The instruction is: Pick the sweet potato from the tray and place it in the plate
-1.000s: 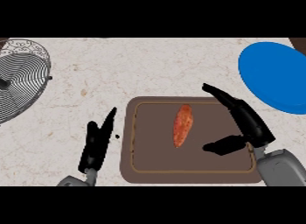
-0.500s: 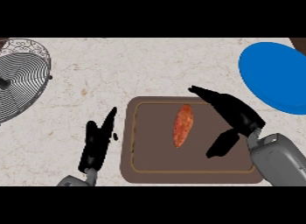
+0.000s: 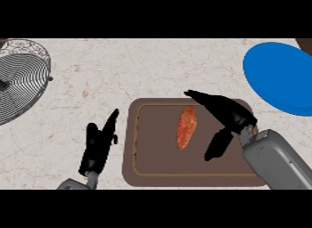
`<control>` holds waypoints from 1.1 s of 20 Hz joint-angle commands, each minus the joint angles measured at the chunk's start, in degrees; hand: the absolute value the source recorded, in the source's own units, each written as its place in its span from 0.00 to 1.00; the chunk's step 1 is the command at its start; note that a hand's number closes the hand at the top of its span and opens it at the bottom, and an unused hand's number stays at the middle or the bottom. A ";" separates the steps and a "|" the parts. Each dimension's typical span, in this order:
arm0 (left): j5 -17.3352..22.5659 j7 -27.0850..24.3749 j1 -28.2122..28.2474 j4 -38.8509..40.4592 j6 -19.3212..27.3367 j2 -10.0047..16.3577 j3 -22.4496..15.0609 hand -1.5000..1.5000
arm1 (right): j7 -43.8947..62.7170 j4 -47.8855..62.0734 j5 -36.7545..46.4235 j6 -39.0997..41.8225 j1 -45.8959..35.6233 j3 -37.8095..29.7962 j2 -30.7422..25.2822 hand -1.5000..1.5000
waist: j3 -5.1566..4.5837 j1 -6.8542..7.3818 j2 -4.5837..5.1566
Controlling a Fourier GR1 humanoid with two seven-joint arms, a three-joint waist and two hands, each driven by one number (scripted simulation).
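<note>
Sweet potato (image 3: 186,128) unmoved, lengthwise at mid tray (image 3: 152,162), orange-red, tapered. Right hand (image 3: 232,116) shifted closer, just beside at its 3 o'clock, fingers and thumb apart. Left hand (image 3: 96,147) relaxed, tray's 9 o'clock.

The left robot hand (image 3: 98,144) shows at the lower left, edge-on, its fingers straight, close together and pointing toward the view's top, above a short stub of grey left forearm (image 3: 73,184). The right robot hand (image 3: 230,113) sits on the grey right forearm (image 3: 277,162), which slants in from the lower right. Its fingers stretch up and leftward, its thumb (image 3: 218,144) points down well apart from them, and it holds nothing.
</note>
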 commanded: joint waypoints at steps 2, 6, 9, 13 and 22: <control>-2.22 -2.77 0.64 -1.75 2.47 7.78 6.96 0.50 | -0.84 1.45 -0.55 2.23 -0.65 -0.56 -0.29 0.00 | 1.03 0.54 -0.45; -2.63 -1.57 -1.80 -1.85 3.65 7.40 6.96 0.50 | -0.28 3.70 1.29 1.90 -2.02 1.22 2.25 0.00 | 1.05 0.61 -0.40; -1.53 -2.96 -0.68 -1.44 2.24 8.67 7.51 0.50 | -0.41 3.52 1.74 1.30 0.05 1.68 2.63 0.00 | 1.04 0.25 -0.47; -1.89 -2.69 -0.28 -1.68 3.20 7.91 6.36 0.50 | -0.90 4.82 1.56 2.14 -0.93 0.73 2.82 0.00 | 1.05 0.27 -0.42; -1.97 -3.00 -0.11 -1.94 5.18 7.15 5.68 0.50 | -5.07 8.32 6.69 -0.17 -1.11 3.62 3.96 1.00 | 1.07 0.48 -0.44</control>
